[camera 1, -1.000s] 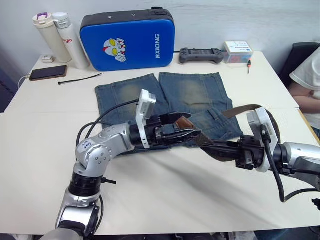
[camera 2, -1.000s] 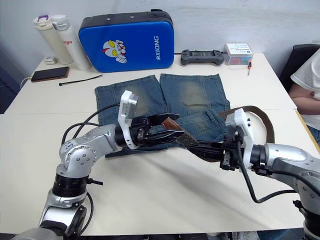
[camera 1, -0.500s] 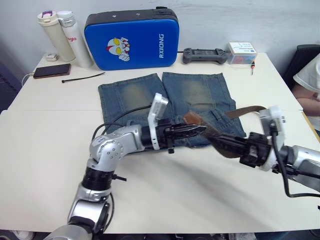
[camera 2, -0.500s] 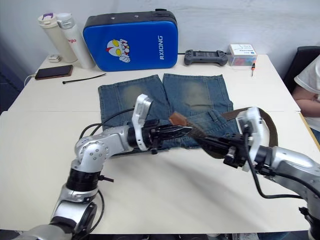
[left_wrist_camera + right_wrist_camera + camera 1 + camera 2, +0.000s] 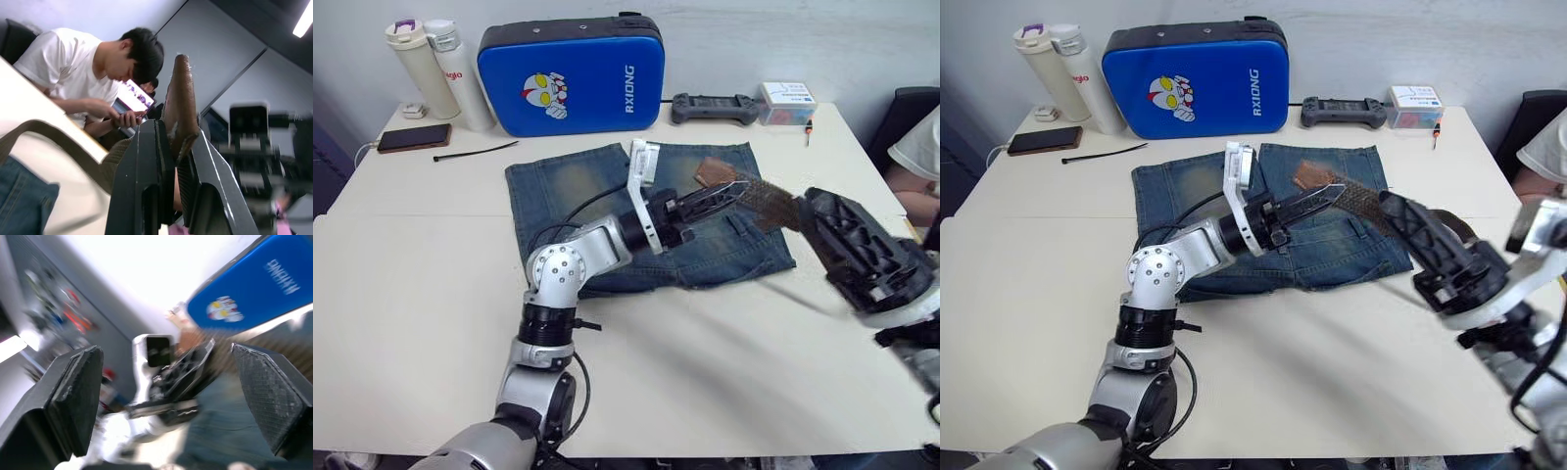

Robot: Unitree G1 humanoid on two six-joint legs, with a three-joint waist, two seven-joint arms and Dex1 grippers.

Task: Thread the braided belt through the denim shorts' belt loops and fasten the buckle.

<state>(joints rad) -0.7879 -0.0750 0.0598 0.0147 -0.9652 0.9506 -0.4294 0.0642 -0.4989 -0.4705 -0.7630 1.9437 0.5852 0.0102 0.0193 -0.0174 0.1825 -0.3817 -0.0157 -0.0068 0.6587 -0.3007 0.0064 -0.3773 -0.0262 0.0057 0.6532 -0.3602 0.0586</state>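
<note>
The white table (image 5: 411,294) carries the faded blue denim shorts (image 5: 568,186), spread flat below and a little behind both grippers. Their leg hems point away from the robot and the waistband (image 5: 705,276) lies on the near side.

The long dark-brown braided belt (image 5: 769,203) is lifted clear of the cloth. The left gripper (image 5: 734,191) is clamped on it just short of its lighter tan end, and the left wrist view shows that end standing up past the pinched fingertips (image 5: 156,129). From those jaws the strap's long axis runs straight across to the right gripper (image 5: 1396,211). It passes close by that gripper's fingertips and then loops away behind the arm.

The right gripper's fingers (image 5: 73,396) are spread wide with nothing between them. The left arm therefore has the belt and is the nearer one for guiding the tip.

Half a second ago both grippers were well above the table, with the strap's end held up between them. Now the left gripper has closed on the tip, taking it over from the right one, and the right gripper has risen higher. The tip probably has to come down to the waistband, end-on to a loop.
</note>
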